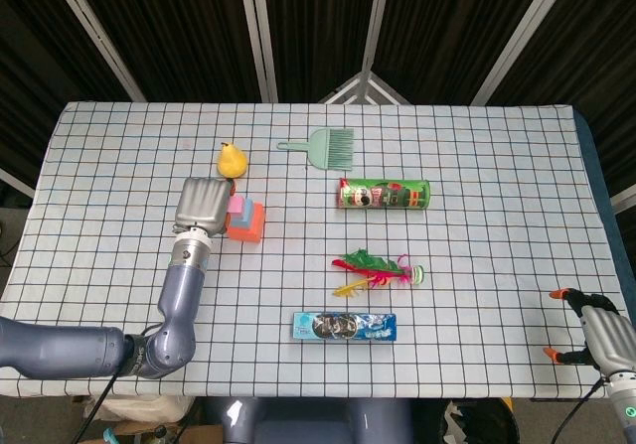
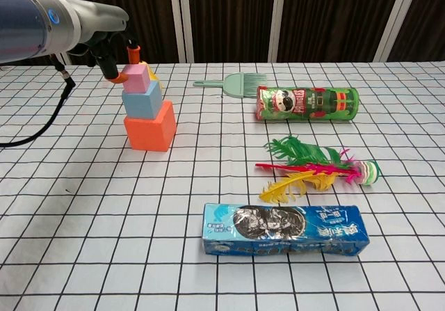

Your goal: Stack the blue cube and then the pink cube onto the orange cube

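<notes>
the stack is up: orange cube (image 2: 149, 132) on the checked table (image 2: 83, 206), blue cube (image 2: 142, 101) sitting square on top of it, and the pink cube (image 2: 139, 78) on the blue one, tilted a touch to one side. from the head view the tower sits in the left half of the cloth, just below the yellow pear (image 1: 232, 159).

the left hand (image 2: 117, 53) is right at the top of the tower, orange-tipped fingers (image 2: 132, 49) against the pink cube's upper left edge and another tip low on its left side. whether it is truly pinching the cube or just touching it, i cannot tell from these angles; overhead, the back of the hand covers most of the fingers.

the right hand (image 1: 597, 333) sits far off at the table's near right corner, fingers apart, nothing in it.

scattered to the right of the stack: a green brush (image 2: 233, 84), a green crisps can (image 2: 307, 103) lying on its side, a feather shuttlecock (image 2: 316, 171), and a blue biscuit pack (image 2: 285, 229) nearest the robot.
</notes>
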